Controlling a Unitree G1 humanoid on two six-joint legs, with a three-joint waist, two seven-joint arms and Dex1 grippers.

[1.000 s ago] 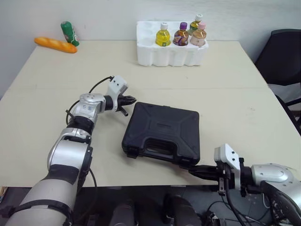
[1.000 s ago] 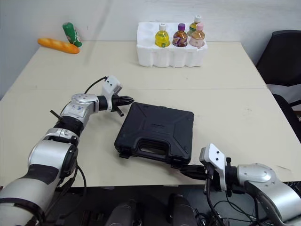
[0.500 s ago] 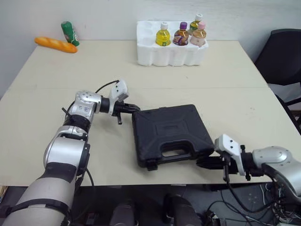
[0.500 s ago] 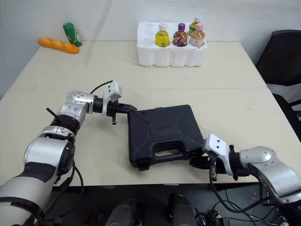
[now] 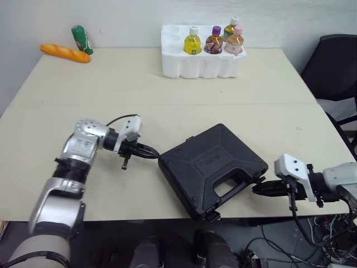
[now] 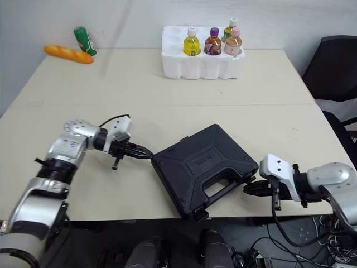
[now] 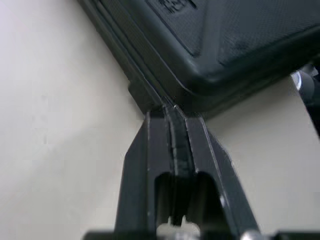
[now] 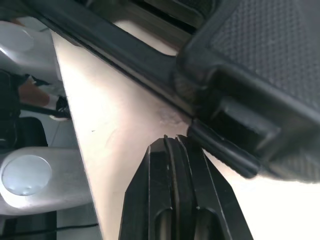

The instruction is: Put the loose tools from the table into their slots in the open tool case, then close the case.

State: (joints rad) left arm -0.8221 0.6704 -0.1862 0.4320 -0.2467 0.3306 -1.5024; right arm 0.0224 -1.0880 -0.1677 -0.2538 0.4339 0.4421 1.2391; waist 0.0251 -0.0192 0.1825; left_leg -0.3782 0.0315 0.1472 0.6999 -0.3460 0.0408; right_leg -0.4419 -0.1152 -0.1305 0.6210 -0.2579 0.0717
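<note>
Closed tool case (image 5: 212, 167) lying skewed on the table (image 5: 167, 84), near its front edge. Left gripper (image 5: 155, 156) with fingers pressed together on nothing, tips touching the case's left corner. Right gripper (image 5: 256, 189) likewise pinched together and empty, tips just beside the case's right-hand latch corner.

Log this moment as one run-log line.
tool case: closed, lying flat on table | left gripper: jaws shut, tips at case's left corner | right gripper: jaws shut, tips by case's right corner
</note>
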